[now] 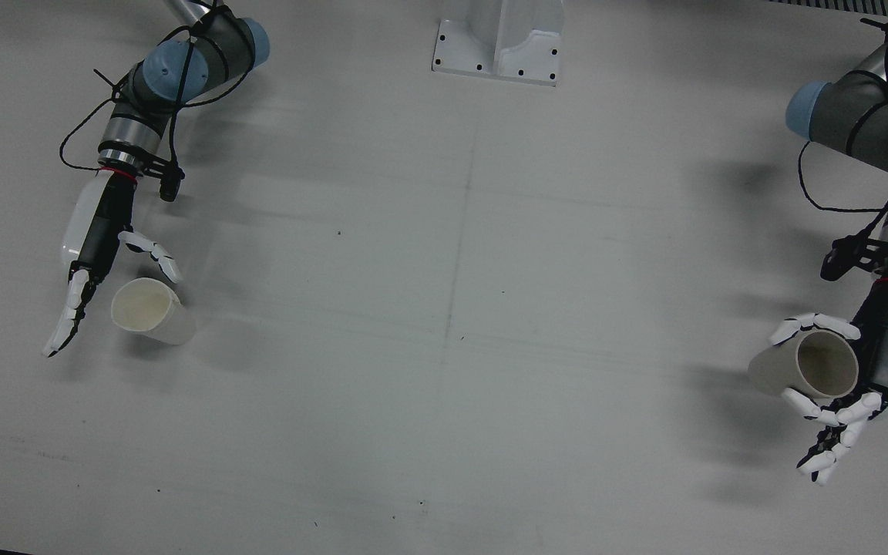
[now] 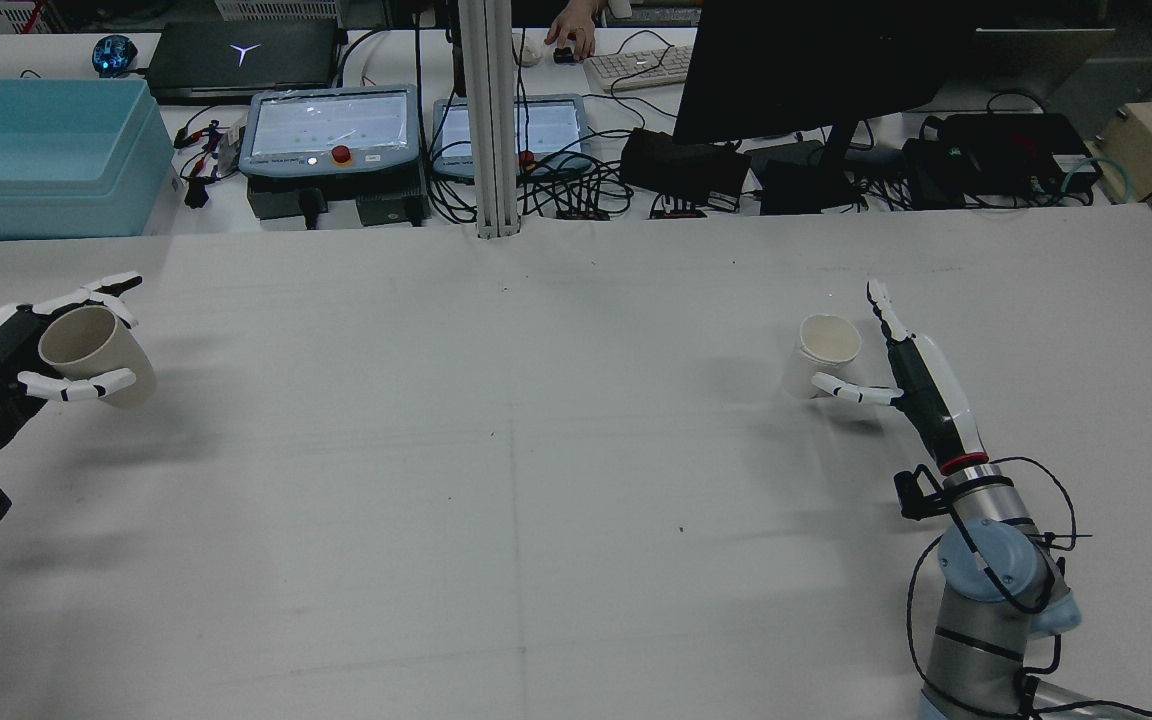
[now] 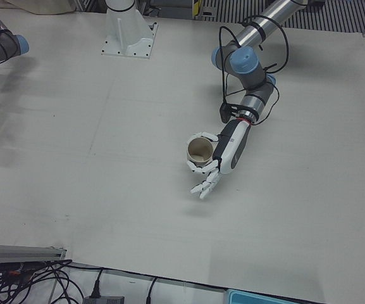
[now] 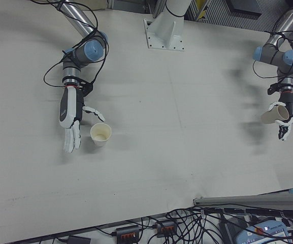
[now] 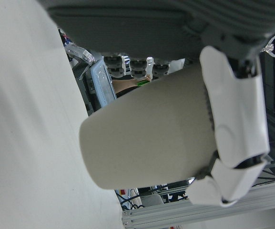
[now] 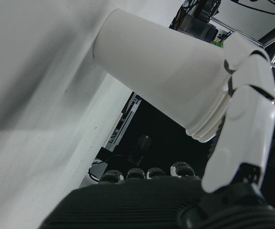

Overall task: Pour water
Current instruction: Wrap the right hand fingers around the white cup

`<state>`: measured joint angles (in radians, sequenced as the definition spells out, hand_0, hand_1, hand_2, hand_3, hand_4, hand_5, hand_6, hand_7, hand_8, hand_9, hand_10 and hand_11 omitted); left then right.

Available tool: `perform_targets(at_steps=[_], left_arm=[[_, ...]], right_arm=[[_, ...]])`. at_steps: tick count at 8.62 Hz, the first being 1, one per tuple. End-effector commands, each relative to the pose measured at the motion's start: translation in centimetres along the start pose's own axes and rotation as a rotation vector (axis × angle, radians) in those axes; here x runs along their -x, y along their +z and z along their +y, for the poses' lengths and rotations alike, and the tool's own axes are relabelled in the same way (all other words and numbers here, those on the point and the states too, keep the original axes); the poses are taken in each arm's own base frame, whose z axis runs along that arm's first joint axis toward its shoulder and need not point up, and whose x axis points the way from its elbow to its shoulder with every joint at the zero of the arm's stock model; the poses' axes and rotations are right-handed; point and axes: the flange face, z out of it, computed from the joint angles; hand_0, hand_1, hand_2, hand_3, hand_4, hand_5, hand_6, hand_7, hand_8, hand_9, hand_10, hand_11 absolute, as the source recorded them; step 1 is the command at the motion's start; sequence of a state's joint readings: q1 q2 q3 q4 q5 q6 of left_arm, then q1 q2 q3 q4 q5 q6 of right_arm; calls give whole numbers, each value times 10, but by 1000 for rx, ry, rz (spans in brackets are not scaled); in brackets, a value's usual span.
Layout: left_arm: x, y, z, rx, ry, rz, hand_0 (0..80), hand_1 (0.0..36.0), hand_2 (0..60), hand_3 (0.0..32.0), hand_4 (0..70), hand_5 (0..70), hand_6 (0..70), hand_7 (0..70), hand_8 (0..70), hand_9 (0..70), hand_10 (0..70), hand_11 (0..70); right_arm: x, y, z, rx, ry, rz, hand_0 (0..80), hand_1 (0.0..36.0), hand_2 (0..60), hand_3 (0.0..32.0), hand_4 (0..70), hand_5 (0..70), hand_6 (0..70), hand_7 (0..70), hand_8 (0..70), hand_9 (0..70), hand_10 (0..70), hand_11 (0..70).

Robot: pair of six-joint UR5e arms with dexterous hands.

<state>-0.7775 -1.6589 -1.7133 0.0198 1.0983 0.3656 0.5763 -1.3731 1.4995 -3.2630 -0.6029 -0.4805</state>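
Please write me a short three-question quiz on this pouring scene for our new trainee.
1. True or false: the left hand has lifted its paper cup off the table.
2. Which is the right hand doing? A) gripping its cup B) open beside its cup C) resting far from it
3. Fill in: the right-side cup stands ____ on the table.

Key: 1 true, as the left hand view shows the cup clear of the surface; 2 B; 3 upright.

Left robot hand (image 1: 852, 385) curled closed (raised); right robot hand (image 1: 97, 289) spread, low.
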Motion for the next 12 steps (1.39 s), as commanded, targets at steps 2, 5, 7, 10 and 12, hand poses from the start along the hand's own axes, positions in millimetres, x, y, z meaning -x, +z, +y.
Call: perform_targets(at_steps=[2, 5, 7, 10, 12], left_arm=[[1, -1, 0, -5, 15, -2, 544, 274, 523, 0, 396, 595, 79, 184, 54, 87, 44, 83], [2, -1, 0, -5, 16, 0, 546, 270, 502, 0, 386, 580, 72, 175, 50, 82, 44, 83], [1, 0, 1, -5, 16, 3, 546, 272, 506, 0, 386, 584, 73, 176, 51, 84, 44, 84], [1, 0, 3, -1, 12, 3, 547, 272, 502, 0, 384, 582, 72, 175, 51, 82, 44, 83], [-2, 0, 4, 0, 12, 7, 550, 275, 500, 0, 383, 582, 72, 174, 50, 81, 44, 83]], right_arm=[[6, 13, 2, 28, -27, 35, 490, 205, 203, 0, 4, 0, 0, 0, 0, 0, 0, 19], [4, 15, 2, 27, -53, 33, 482, 199, 217, 0, 13, 0, 0, 0, 0, 15, 12, 37], [2, 14, 3, 31, -73, 37, 483, 197, 220, 0, 24, 0, 0, 0, 2, 24, 18, 46], [-11, 13, -9, 33, -81, 39, 478, 190, 216, 0, 16, 0, 0, 0, 2, 25, 21, 49], [-20, 19, -5, 53, -57, 36, 475, 188, 216, 0, 18, 0, 0, 0, 3, 26, 22, 50]])
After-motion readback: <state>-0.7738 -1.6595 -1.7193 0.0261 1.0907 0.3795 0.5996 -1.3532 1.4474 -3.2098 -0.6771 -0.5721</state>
